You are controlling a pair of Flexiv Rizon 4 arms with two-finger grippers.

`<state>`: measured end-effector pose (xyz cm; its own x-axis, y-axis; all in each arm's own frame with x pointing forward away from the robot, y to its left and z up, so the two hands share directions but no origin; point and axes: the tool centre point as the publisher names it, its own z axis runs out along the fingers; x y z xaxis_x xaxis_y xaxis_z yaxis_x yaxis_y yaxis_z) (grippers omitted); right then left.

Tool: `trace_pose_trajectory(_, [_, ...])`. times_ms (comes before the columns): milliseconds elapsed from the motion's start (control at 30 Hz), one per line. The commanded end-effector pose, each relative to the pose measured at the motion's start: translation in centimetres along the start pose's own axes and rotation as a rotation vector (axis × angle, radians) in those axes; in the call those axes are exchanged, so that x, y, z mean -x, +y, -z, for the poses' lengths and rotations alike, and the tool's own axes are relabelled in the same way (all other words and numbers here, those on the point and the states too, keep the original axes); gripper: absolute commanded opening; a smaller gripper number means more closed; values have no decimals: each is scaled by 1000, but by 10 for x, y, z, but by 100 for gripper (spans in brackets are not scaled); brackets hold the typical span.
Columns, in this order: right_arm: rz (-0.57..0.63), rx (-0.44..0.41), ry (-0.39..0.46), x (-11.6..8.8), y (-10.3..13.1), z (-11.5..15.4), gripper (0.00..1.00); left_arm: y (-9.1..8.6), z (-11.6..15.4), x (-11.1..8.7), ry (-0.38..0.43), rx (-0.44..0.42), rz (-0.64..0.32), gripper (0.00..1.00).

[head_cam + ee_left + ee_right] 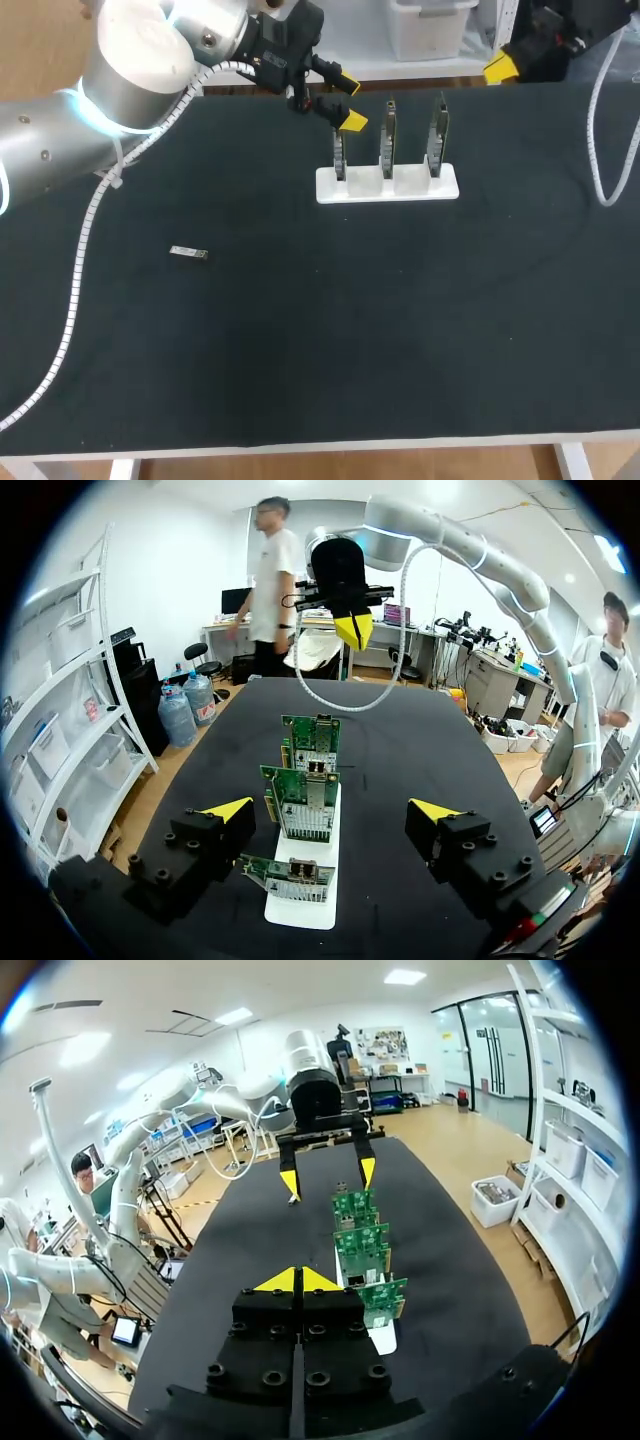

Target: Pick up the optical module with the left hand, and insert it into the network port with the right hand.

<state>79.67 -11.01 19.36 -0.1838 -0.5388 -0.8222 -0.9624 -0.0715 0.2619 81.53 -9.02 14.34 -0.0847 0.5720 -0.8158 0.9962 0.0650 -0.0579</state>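
The module lies flat on the black worktop on the robot's left side, touched by neither arm and well apart from the white holder. The holder stands toward the far middle of the worktop and carries three upright cards in a row, each in its own slot. The left arm comes in from the far-left side and reaches across to the holder, so that the left jaws hang over the card at the holder's left end, one of their yellow tips just above that card's top edge. In the left wrist view these jaws stand wide, the tips far apart and gripping nothing, with the row of cards running away under and ahead of the gap between them. The right arm sits at the far right edge of the worktop, well apart from the holder. The right jaws are closed: in the right wrist view their two tips meet, pointing along the row of cards toward the left jaws beyond.
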Motion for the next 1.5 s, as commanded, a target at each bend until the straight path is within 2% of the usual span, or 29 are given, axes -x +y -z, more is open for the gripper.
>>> trace_pose_trajectory(33, [-4,-9,3,1,4,-3,0,1,0,1,4,-2,1,100])
trace_pose_trajectory(133, [-6,-13,5,0,6,-4,0,1,0,1,4,-2,1,100])
trace_pose_trajectory(167, [-9,-12,3,0,7,-5,15,1,0,1,4,-2,1,100])
trace_pose_trajectory(200, [-8,-30,11,1,8,-5,62,1,0,1,4,-2,1,100])
trace_pose_trajectory(233, [-8,-30,11,1,8,-5,100,1,0,1,4,-2,1,100])
trace_pose_trajectory(1500, [-8,-30,11,1,8,-5,100,1,0,1,4,-2,1,100])
